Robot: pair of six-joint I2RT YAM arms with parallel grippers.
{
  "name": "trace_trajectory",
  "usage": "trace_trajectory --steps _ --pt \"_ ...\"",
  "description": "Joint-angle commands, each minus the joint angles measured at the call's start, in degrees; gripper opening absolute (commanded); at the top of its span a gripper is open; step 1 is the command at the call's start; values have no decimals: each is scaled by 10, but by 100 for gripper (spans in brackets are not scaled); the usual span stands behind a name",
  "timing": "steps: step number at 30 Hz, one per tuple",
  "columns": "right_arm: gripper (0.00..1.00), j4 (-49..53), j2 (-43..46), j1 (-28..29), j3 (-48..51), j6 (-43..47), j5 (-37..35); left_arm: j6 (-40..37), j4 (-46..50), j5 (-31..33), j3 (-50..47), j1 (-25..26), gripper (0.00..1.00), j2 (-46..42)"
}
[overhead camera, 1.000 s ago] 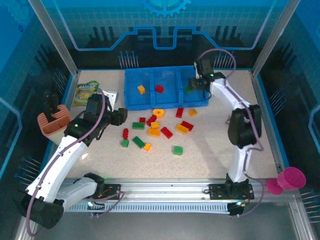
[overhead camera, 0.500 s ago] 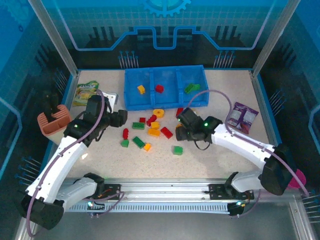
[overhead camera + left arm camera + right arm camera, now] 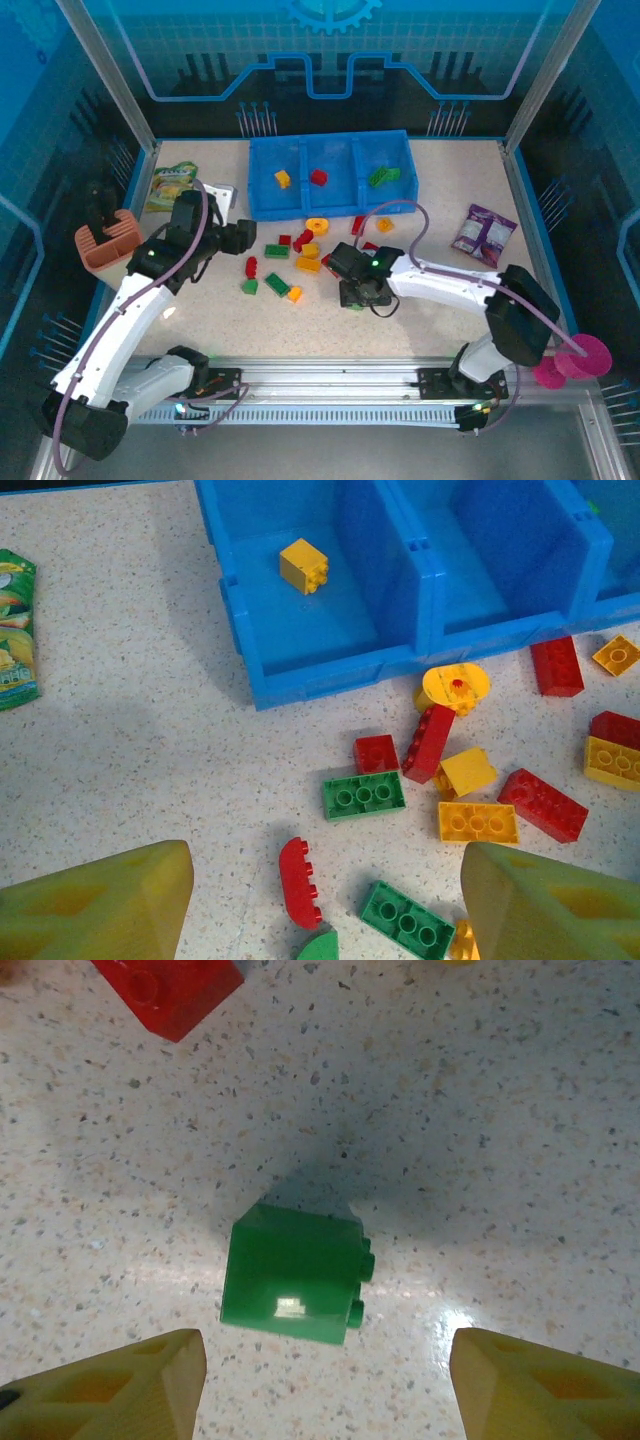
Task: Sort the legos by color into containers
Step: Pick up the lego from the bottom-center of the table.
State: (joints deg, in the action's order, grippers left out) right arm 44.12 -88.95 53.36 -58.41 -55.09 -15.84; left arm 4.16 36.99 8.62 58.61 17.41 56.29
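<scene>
Blue tray [image 3: 330, 212] has three compartments: the left one holds a yellow brick [image 3: 283, 179], the middle a red brick [image 3: 318, 177], the right a green piece [image 3: 382, 176]. Loose legos [image 3: 308, 264] are scattered just in front of the tray's near wall, red, yellow and green mixed. The yellow ring [image 3: 317, 226] lies closest to that wall, below the middle compartment. Right gripper [image 3: 355, 293] is low over the table, in front of the tray on the near right side of the loose pile. Its fingers are apart, either side of a lone green cube [image 3: 295, 1275] lying on its side, not touching it. Left gripper [image 3: 245, 235] hangs off the tray's left front corner, fingers apart, gripping nothing, loose bricks below. Green packet [image 3: 172, 187] lies left of the tray, purple packet [image 3: 483, 230] right of it.
</scene>
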Motion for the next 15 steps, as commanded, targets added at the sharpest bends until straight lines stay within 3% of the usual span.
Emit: trace_trajectory --steps 1,15 --pt "67 -14 -30 6 -25 -5 -4 4 -13 -9 -8 -4 72 -8" --pt "62 -28 -120 -10 -39 18 36 1 -14 1 -16 -4 72 14"
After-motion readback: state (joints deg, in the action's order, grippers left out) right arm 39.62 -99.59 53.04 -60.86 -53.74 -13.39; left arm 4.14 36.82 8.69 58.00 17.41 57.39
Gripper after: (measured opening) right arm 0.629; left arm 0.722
